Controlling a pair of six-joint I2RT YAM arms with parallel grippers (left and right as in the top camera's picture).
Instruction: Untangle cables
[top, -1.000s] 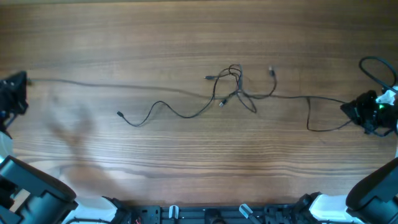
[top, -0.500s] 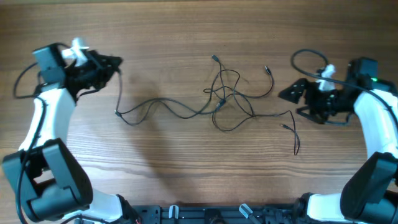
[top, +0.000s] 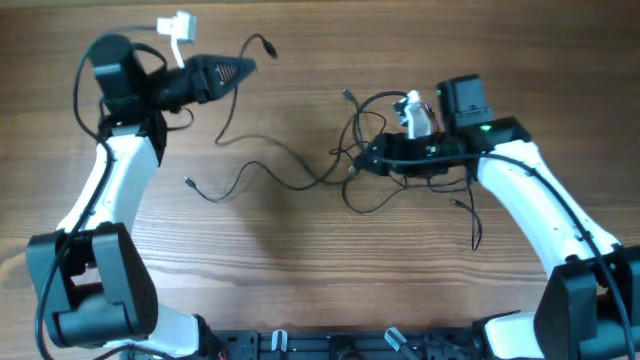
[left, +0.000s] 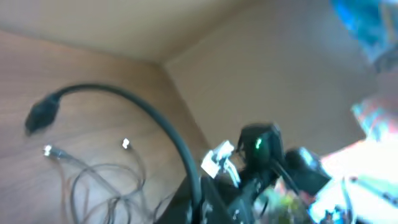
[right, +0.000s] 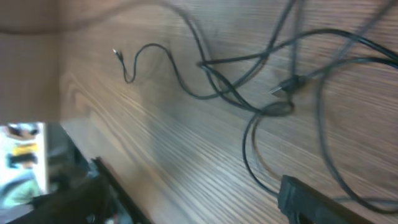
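Left claw (top: 243, 68) tips indistinct, its gripped cable (left: 40, 115) blurred.

table (top: 300, 290): coloured warm brown, streaked with darker wood grain | cables (top: 352, 170): seen as thin black lines | left arm (top: 115, 175): white shells are joined by black links | right arm (top: 530, 200): coloured likewise, lit by a green light (top: 487, 127) | left pincer (top: 240, 68): finished in black | right pincer (top: 370, 160): finished in black
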